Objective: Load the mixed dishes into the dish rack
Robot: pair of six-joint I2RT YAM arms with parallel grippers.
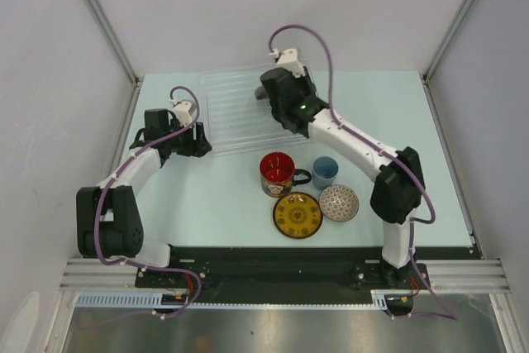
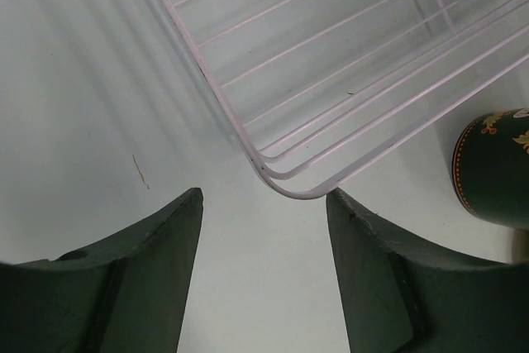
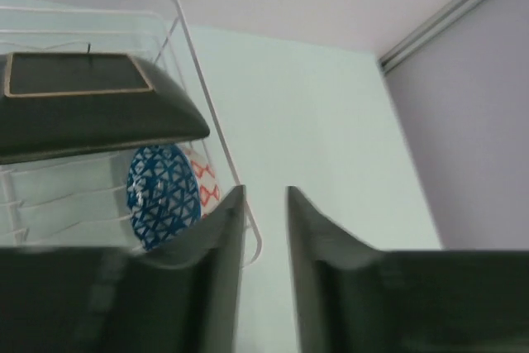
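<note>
Dish rack (image 1: 231, 121), both jaws open, empty

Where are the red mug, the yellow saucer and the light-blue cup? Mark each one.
red mug (image 1: 276, 168): top external view, on its red inside.
yellow saucer (image 1: 297, 215): top external view, on its patterned middle.
light-blue cup (image 1: 325, 170): top external view, on its open mouth.

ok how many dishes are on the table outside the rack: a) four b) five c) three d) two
a: the mug, cup, saucer and bowl stand on the table, in front of the rack.
</note>
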